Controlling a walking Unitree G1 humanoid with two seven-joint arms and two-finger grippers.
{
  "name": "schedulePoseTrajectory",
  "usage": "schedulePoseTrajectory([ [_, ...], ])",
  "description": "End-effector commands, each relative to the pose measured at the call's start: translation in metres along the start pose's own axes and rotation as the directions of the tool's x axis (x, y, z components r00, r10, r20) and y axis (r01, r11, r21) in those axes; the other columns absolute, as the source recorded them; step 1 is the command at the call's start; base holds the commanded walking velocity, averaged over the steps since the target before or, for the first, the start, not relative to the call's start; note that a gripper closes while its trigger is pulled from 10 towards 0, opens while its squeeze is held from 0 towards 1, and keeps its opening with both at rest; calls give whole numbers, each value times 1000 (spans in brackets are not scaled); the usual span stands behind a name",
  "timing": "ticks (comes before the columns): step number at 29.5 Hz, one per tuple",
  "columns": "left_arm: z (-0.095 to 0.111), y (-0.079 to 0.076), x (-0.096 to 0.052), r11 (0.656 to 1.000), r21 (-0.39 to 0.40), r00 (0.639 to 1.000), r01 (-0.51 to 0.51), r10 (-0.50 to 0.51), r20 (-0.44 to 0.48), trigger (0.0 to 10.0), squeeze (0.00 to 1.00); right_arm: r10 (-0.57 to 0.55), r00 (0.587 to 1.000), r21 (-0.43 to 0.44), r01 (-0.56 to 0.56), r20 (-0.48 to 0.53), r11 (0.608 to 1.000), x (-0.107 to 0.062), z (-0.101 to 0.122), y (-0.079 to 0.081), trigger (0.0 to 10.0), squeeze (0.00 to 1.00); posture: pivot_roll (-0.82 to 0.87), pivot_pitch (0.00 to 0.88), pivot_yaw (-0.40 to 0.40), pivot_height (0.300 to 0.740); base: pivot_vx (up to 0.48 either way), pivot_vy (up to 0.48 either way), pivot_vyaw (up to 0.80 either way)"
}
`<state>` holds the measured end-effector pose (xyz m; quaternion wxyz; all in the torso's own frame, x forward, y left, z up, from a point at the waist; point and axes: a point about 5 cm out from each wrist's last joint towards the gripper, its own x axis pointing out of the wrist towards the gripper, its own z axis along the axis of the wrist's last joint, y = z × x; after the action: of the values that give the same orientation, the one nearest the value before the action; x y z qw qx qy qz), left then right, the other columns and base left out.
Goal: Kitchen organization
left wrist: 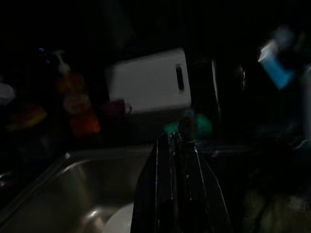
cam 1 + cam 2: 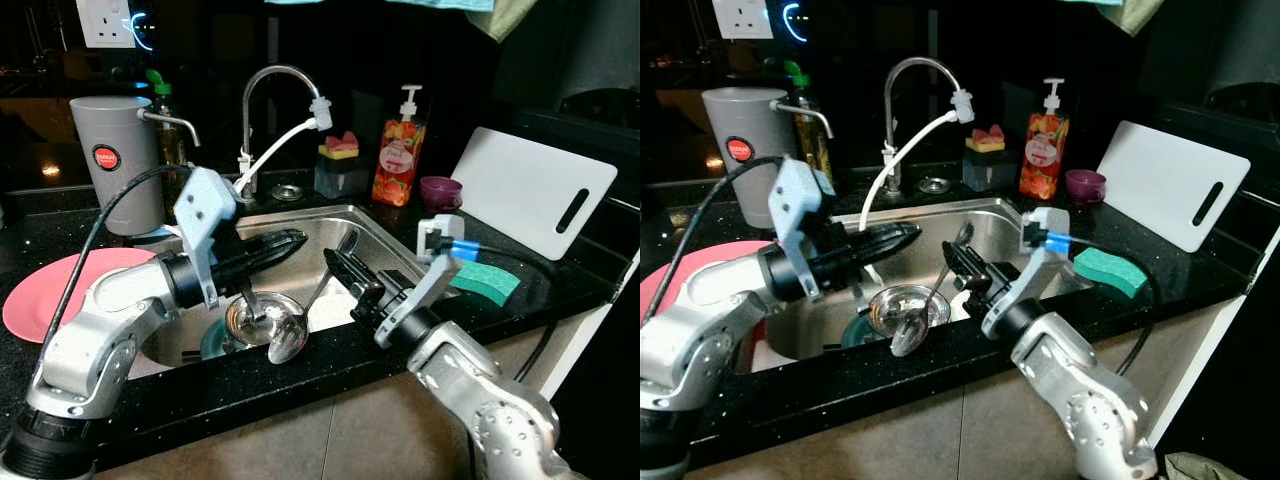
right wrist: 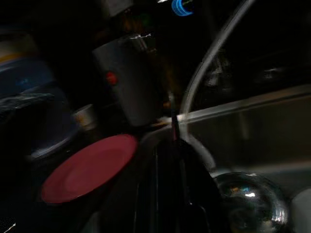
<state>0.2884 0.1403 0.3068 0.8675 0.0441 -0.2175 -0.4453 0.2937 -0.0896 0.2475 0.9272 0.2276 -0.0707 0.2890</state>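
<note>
Two grippers over one steel sink (image 2: 375,232). Left gripper (image 2: 290,240) reaches from the left, fingers pressed together, nothing between them. Right gripper (image 2: 335,262) comes from the near right, fingers clamped on the thin handle of a ladle (image 2: 290,340).

Ladle: one, polished steel, bowl in the air over the sink's front edge, nearer than a round steel bowl (image 2: 252,316), handle tilted up and away.

On the black speckled counter (image 2: 560,280): one pink plate (image 2: 50,290) at left, one grey jug (image 2: 118,160), one curved tap (image 2: 280,95), one orange soap bottle (image 2: 400,155), one purple cup (image 2: 440,190), one white cutting board (image 2: 530,190), one green sponge (image 2: 490,282). Room dark.
</note>
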Motion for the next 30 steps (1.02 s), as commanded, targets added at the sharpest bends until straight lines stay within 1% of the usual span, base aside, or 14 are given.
schedulePoseTrajectory([
  [1,-2,-1,-4,996,-76,998,-46,48,29,10000,0,-106,993,-24,108,56,994,8,3,-13,10000,0,28,0,-83,740,0,0,0],
  [4,-11,8,-4,951,-181,963,-251,264,54,10000,0,-272,945,-20,280,184,960,30,17,-33,10000,0,49,0,-86,740,0,0,0],
  [7,-13,10,-4,941,-193,955,-278,293,53,10000,0,-287,938,-18,296,197,955,32,19,-35,10000,0,49,0,-86,740,0,0,0],
  [8,-21,14,-6,908,-208,926,-363,376,22,10000,0,-281,937,-18,291,208,957,41,21,-35,10000,0,65,0,-85,740,0,0,0],
  [10,-37,22,-14,818,-191,839,-543,539,-77,10000,0,-263,937,-30,277,230,960,62,25,-34,10000,0,103,28,-84,740,0,0,0],
  [11,-37,22,-14,818,-191,839,-543,539,-77,10000,0,-263,937,-30,277,230,960,62,25,-34,10000,0,103,28,-84,740,0,0,0],
  [13,-45,27,-24,756,-145,769,-639,622,-146,10000,0,-261,938,-39,277,229,960,74,23,-35,10000,0,123,46,-83,740,0,0,0],
  [15,-46,28,-29,730,-119,738,-673,653,-169,10000,0,-269,936,-54,288,228,956,80,19,-36,10000,0,140,62,-82,740,0,0,0],
  [18,-51,29,-40,669,-105,673,-736,706,-221,10000,0,-242,966,-193,255,93,947,86,-19,-39,10000,0,162,84,-79,740,0,0,0],
  [19,-51,29,-40,669,-105,673,-736,706,-221,10000,0,-242,966,-193,255,93,947,86,-19,-39,10000,0,162,84,-79,740,0,0,0],
  [21,-53,27,-43,666,-80,663,-742,710,-239,10000,0,-193,980,-316,170,-43,933,84,-45,-37,10000,0,165,87,-84,740,0,0,0],
  [24,-55,23,-46,653,-53,643,-755,723,-253,10000,0,-72,987,-359,16,-143,933,77,-63,-29,10000,0,157,100,-91,740,0,0,0],
  [28,-57,21,-45,644,-48,632,-763,729,-263,10000,0,-23,980,-392,-59,-200,918,70,-66,-30,10000,0,156,105,-97,740,0,0,0],
  [30,-57,20,-44,646,-34,629,-763,728,-274,10000,0,44,965,-416,-153,-260,896,58,-54,-28,10000,0,143,105,-97,740,0,0,0],
])
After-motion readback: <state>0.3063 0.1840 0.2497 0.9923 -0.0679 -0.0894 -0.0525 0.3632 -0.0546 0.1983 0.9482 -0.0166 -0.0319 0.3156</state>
